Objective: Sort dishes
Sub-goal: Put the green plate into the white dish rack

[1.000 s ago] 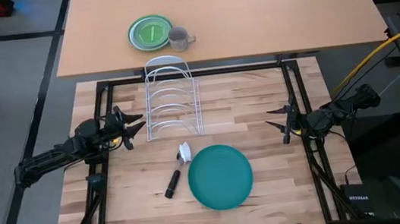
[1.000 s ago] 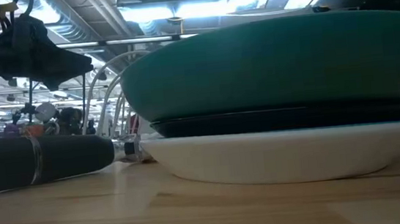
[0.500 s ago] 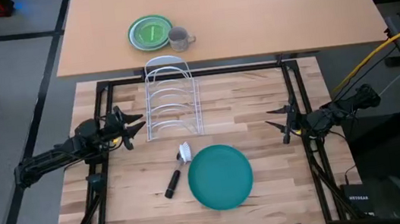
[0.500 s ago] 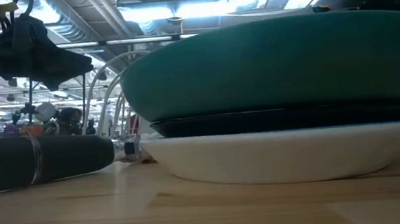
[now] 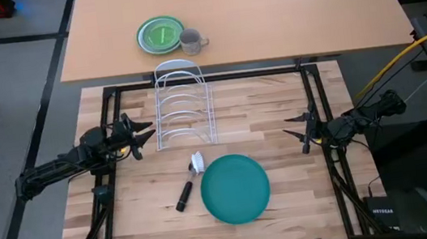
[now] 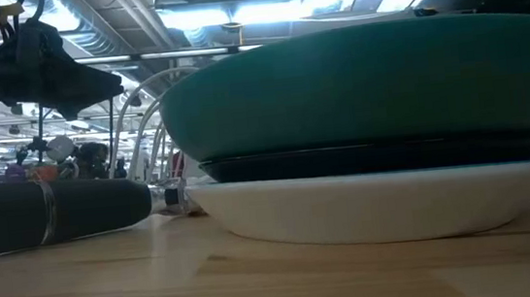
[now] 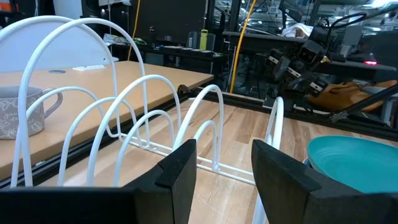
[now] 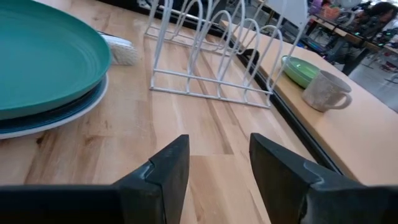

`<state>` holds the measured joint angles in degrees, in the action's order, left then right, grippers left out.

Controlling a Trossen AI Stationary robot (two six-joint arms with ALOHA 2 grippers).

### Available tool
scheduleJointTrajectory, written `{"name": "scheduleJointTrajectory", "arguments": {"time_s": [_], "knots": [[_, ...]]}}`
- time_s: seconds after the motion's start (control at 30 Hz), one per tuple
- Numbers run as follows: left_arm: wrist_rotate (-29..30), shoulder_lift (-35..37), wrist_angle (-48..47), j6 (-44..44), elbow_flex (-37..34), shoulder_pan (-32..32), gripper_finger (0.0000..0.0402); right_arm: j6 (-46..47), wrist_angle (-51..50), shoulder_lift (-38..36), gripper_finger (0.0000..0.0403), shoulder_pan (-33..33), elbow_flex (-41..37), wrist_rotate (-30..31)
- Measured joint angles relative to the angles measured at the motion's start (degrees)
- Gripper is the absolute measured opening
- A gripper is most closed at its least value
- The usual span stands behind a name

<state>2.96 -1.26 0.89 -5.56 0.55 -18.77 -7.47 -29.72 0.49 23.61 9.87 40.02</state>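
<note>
**Desk:** High view, largest first: what fills it?

**Reporter:** A butcher-block wooden table (image 5: 279,119) abuts a smooth tan desk (image 5: 306,10). Toward the table's near edge sits the stack of dinner plates (image 5: 235,188), teal plate (image 6: 366,85) on top. The low view shows a dark band beneath it, then a white plate (image 6: 378,206) at the bottom; the right wrist view shows a blue rim (image 8: 74,106) between. A white wire dish rack (image 5: 183,107) stands empty beyond the stack. A dish brush (image 5: 189,181) with a black handle lies just beside the plates.

**Desk:** And the arms?

**Reporter:** The left gripper (image 5: 144,136) hovers beside the rack, the right gripper (image 5: 290,129) near the table's right edge. Both claws stand parted and hold nothing.

**Desk:** How will the plates handle?

**Reporter:** They look rigid, glossy and likely breakable, so probably slippery and fairly heavy. Nested rims leave little gap; pinching the teal plate's raised rim at its exposed edge seems the best hold.

**Desk:** Smaller items?

**Reporter:** A small bright green plate (image 5: 161,34) and a speckled grey mug (image 5: 191,41) sit on the desk.
</note>
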Motion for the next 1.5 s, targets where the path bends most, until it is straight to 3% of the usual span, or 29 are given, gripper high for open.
{"name": "scheduleJointTrajectory", "arguments": {"time_s": [0.13, 0.3, 0.6, 0.93, 1.17, 1.5], "knots": [[0.0, 0.0, 0.0, 0.0, 0.0, 0.0, 0.0143, 4.2, 2.6, 0.0, 0.0172, 0.0, 0.0, 0.4], [0.0, 0.0, 0.1, 0.0, 0.0, 0.0, 0.0143, 5.4, 14.6, 0.0, 0.0172, 0.0, 0.0, -0.2], [0.0, 0.0, 0.0, -3.1, 0.0, 0.0, 0.0143, -2.0, 28.9, 5.4, 0.0172, 0.0, 0.0, -3.3], [0.0, 0.0, 8.6, -4.5, 0.0, 0.0, 0.0143, 0.9, 43.7, 26.3, 0.0172, 0.0, 0.0, -5.6], [0.0, 0.0, 8.6, -4.5, 0.0, 0.0, 0.0143, 15.8, 46.5, 40.6, 0.0172, 0.0, 0.6, -5.6], [0.0, 0.0, 6.5, -4.5, 0.0, 0.0, 0.0143, 36.2, 44.6, 60.5, 0.0172, 0.0, 9.7, -9.2]]}}
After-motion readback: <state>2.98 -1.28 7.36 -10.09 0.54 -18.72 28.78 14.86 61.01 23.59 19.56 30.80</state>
